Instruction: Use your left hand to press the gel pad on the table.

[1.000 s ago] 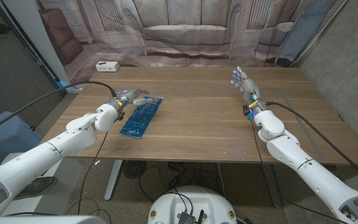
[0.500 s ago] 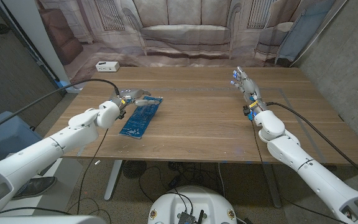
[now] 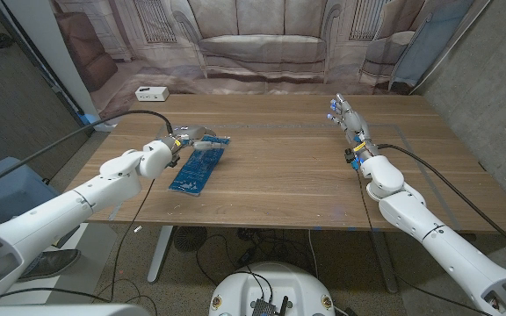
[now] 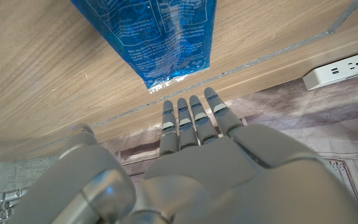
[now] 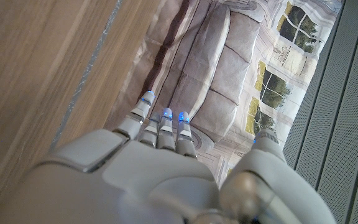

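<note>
The blue gel pad [image 3: 198, 165] lies on the wooden table [image 3: 279, 189], left of the middle, its long side running away from me. My left hand [image 3: 187, 137] is at the pad's far end, its fingers straight and close together, reaching over the pad's far corner. The left wrist view has the pad [image 4: 160, 37] just beyond the straight fingers [image 4: 194, 121] of that hand [image 4: 216, 174]; whether they touch the pad cannot be told. My right hand [image 3: 345, 118] is held in the air above the table, right of the middle, fingers stretched out, holding nothing; it also fills the right wrist view [image 5: 160, 168].
A white power strip [image 3: 151, 93] [image 4: 340, 70] lies on the table at its far left corner. A backdrop printed with a sofa [image 3: 262, 44] hangs behind the table. Black cables trail from both forearms.
My left hand has crept a little further along over the pad's far end. The right arm and the pad have stayed where they were.
</note>
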Robot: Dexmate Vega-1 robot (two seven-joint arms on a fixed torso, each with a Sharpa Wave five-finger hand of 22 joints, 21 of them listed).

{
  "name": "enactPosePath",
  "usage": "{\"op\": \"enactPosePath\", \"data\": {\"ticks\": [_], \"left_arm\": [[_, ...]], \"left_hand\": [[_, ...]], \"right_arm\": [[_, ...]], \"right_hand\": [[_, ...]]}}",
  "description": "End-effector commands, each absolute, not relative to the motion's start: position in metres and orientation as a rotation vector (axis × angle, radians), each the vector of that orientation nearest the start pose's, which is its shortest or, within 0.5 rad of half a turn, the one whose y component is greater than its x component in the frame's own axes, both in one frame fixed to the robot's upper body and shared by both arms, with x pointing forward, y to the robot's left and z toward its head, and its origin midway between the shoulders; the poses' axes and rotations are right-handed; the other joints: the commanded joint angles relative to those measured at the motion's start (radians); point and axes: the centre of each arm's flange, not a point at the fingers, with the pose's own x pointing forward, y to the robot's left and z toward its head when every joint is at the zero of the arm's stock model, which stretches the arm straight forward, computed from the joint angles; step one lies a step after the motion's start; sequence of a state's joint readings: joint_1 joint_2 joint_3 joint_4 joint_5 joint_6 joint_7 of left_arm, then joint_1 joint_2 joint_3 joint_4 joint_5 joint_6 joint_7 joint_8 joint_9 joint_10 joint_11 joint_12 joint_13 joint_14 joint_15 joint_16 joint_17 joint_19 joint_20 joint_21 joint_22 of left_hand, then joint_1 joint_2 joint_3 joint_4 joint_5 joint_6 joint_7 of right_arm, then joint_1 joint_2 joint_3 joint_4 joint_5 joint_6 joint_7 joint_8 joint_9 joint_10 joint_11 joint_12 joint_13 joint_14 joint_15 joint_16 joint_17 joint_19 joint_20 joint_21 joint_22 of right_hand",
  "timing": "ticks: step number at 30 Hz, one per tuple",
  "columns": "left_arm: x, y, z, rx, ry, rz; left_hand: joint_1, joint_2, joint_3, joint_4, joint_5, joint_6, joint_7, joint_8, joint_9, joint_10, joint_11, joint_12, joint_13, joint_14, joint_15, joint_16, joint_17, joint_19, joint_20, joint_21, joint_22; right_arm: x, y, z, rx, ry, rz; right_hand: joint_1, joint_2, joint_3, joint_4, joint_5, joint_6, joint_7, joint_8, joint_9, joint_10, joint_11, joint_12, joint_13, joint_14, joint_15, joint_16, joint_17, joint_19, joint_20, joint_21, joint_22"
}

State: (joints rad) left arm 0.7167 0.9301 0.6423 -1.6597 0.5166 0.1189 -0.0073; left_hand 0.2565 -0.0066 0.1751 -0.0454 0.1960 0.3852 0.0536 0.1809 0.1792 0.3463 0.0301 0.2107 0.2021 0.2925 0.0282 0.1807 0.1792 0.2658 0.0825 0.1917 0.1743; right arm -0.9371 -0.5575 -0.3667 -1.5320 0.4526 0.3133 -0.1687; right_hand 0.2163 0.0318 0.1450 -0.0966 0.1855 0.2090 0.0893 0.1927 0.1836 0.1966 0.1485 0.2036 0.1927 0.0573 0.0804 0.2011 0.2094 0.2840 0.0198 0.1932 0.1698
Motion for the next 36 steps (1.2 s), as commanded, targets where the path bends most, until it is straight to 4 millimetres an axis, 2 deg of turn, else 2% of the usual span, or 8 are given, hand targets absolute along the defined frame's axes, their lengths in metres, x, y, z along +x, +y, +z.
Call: {"op": "enactPosePath", "data": {"ticks": [1,8,14,22,32,36], "left_arm": [[0.625,0.282,0.009,1.611,-0.5,0.01],[0.628,0.281,0.005,1.595,-0.506,-0.005],[0.633,0.275,0.001,1.589,-0.518,-0.029],[0.641,0.275,-0.004,1.586,-0.503,-0.03],[0.643,0.279,-0.005,1.585,-0.487,-0.01],[0.642,0.281,-0.005,1.579,-0.503,0.017]], "left_hand": [[-0.012,-0.005,-0.006,0.001,-0.001,-0.007,-0.001,0.001,0.005,-0.004,-0.002,-0.002,0.003,0.0,0.001,0.001,0.003,-0.001,-0.002,0.001,0.005],[-0.016,-0.007,-0.009,0.002,0.0,-0.009,0.001,0.002,0.005,-0.006,0.002,-0.002,0.003,0.002,0.002,0.004,0.003,0.001,-0.006,0.003,0.005],[-0.024,-0.011,-0.015,0.005,0.001,-0.025,0.001,-0.001,0.005,-0.009,0.001,-0.003,0.003,0.001,0.005,0.005,0.004,0.001,0.005,0.004,0.006],[-0.033,-0.015,-0.022,0.008,0.002,-0.022,0.003,0.003,0.005,-0.007,0.007,-0.001,0.003,0.001,0.007,0.006,0.004,0.005,-0.01,0.005,0.006],[-0.038,-0.017,-0.025,0.01,0.004,-0.02,0.005,0.006,0.005,-0.007,0.003,-0.001,0.003,0.0,0.006,0.007,0.004,0.005,-0.011,0.006,0.006],[-0.04,-0.015,-0.026,0.011,0.006,-0.006,0.002,0.012,0.005,0.005,0.0,0.005,0.003,0.011,0.001,0.011,0.004,0.006,0.001,0.006,0.006]], "right_arm": [[0.606,-0.268,-0.004,-0.099,-0.74,0.122],[0.605,-0.269,-0.006,-0.098,-0.733,0.116],[0.603,-0.27,-0.004,-0.098,-0.737,0.103],[0.601,-0.27,-0.002,-0.126,-0.719,0.1],[0.603,-0.27,-0.003,-0.129,-0.701,0.098],[0.605,-0.27,-0.004,-0.126,-0.697,0.097]], "right_hand": [[0.004,0.007,0.003,-0.008,0.004,0.011,0.0,0.006,0.003,0.007,0.0,0.004,0.004,0.003,0.003,0.006,0.0,0.0,0.005,0.0,0.003],[0.005,0.008,0.003,-0.008,0.004,0.012,0.0,0.006,0.003,0.007,-0.001,0.004,0.004,0.002,0.003,0.006,0.0,0.0,0.005,0.0,0.003],[0.005,0.009,0.003,-0.009,0.004,0.013,0.001,0.006,0.003,0.008,-0.001,0.004,0.004,0.003,0.004,0.006,0.0,-0.001,0.006,0.0,0.003],[0.005,0.01,0.003,-0.009,0.004,0.015,0.0,0.006,0.003,0.009,0.002,0.004,0.004,0.003,0.004,0.006,0.0,-0.001,0.006,0.0,0.003],[0.007,0.012,0.004,-0.01,0.004,0.017,0.001,0.006,0.003,0.009,0.001,0.004,0.004,0.005,0.004,0.007,0.0,-0.001,0.006,0.0,0.003],[0.008,0.012,0.004,-0.011,0.004,0.017,0.001,0.006,0.003,0.01,0.0,0.004,0.004,0.005,0.003,0.006,0.0,0.0,0.006,0.0,0.003]]}}
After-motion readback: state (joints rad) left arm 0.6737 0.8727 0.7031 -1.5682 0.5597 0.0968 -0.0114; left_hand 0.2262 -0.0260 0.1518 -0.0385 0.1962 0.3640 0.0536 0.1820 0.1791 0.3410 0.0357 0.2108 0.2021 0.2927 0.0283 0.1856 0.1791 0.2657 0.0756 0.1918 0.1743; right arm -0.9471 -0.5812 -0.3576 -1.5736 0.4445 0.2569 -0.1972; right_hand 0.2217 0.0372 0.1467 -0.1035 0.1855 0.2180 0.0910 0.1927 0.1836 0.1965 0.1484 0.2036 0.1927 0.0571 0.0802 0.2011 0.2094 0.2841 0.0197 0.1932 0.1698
